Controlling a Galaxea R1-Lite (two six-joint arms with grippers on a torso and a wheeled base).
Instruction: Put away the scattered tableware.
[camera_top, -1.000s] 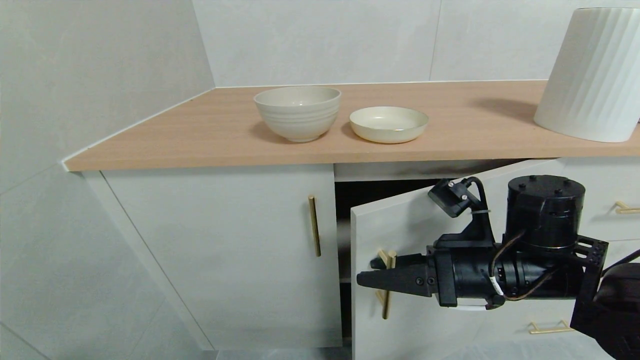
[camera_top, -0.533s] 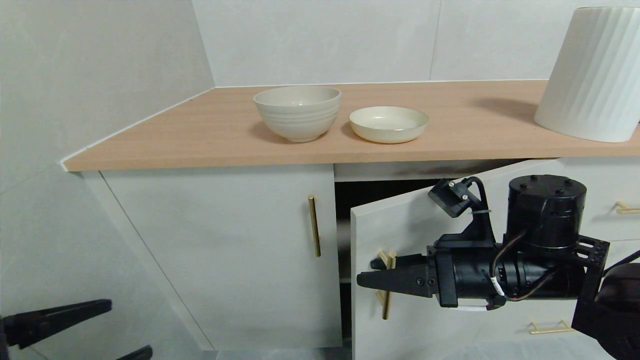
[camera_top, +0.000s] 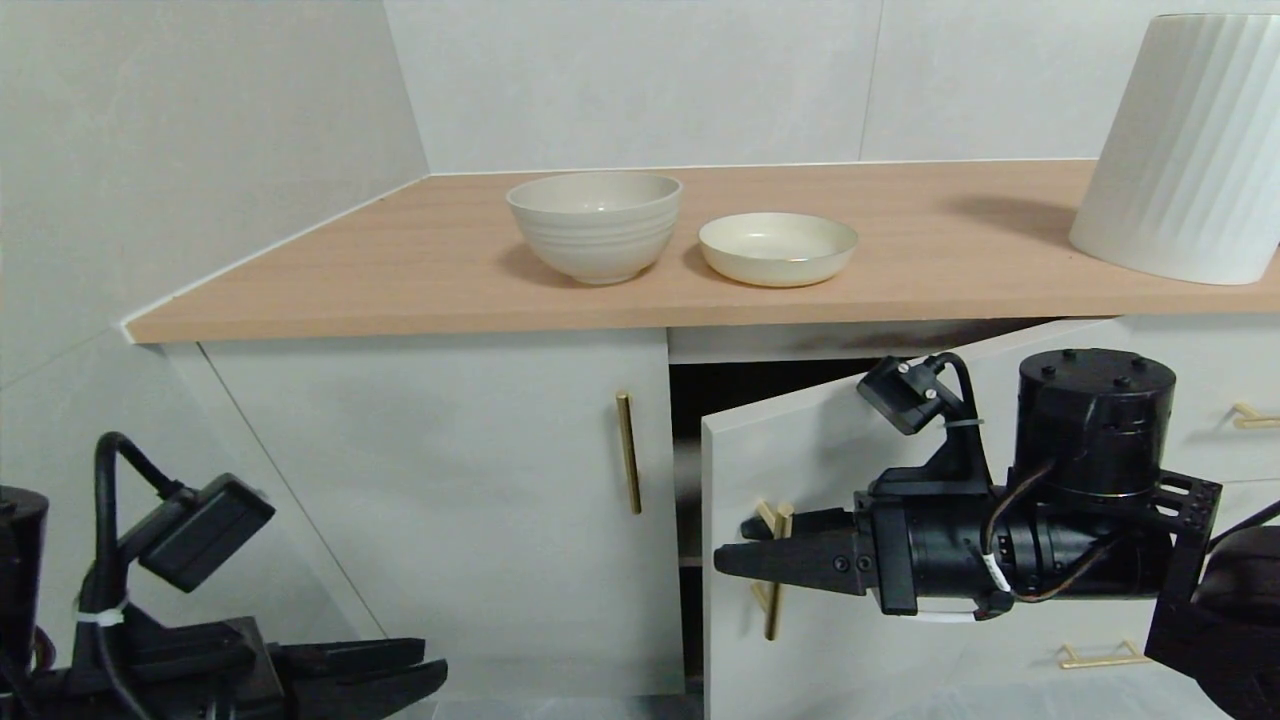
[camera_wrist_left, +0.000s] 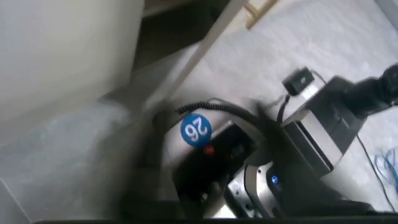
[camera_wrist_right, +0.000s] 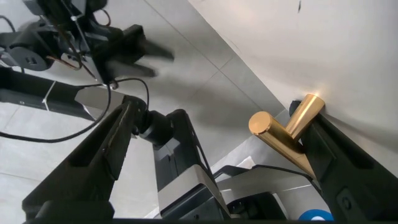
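A deep ribbed cream bowl (camera_top: 595, 225) and a shallow cream dish (camera_top: 777, 248) stand side by side on the wooden counter (camera_top: 400, 280). Below them the right cabinet door (camera_top: 830, 450) is ajar. My right gripper (camera_top: 735, 543) is level with its gold handle (camera_top: 775, 575). In the right wrist view the right gripper (camera_wrist_right: 211, 109) is open, with the handle (camera_wrist_right: 283, 127) close to one finger. My left gripper (camera_top: 432, 662) hangs low at the left, in front of the closed left door, open by a narrow gap and holding nothing.
A tall white ribbed container (camera_top: 1190, 150) stands at the counter's right end. The closed left door has a vertical gold handle (camera_top: 628, 452). Drawers with gold pulls (camera_top: 1255, 415) are at the right. A tiled wall closes off the left side.
My left arm has come up into the head view from the lower left and moved rightward. The right gripper, the door, the bowl and the dish have stayed put.
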